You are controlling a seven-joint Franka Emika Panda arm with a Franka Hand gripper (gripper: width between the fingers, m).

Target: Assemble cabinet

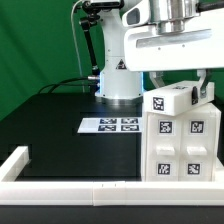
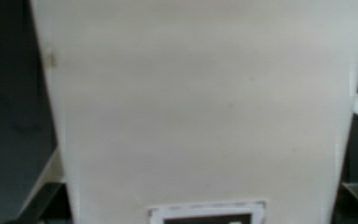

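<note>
The white cabinet (image 1: 180, 145) stands at the exterior view's right, against the front rail, with black-and-white tags on its faces. A white top piece (image 1: 170, 100) with several tags sits slightly tilted on it. My gripper (image 1: 185, 90) comes down from above and its jaws stand on either side of this top piece; one dark finger (image 1: 206, 92) shows on its right. In the wrist view the piece's broad white face (image 2: 202, 100) fills the picture, a tag (image 2: 206, 212) at its near end, and my gripper (image 2: 202, 205) closes around it.
The marker board (image 1: 112, 125) lies flat on the black table in the middle. The white rail frame (image 1: 60, 188) edges the front and left. The arm's white base (image 1: 118, 80) stands at the back, before a green backdrop.
</note>
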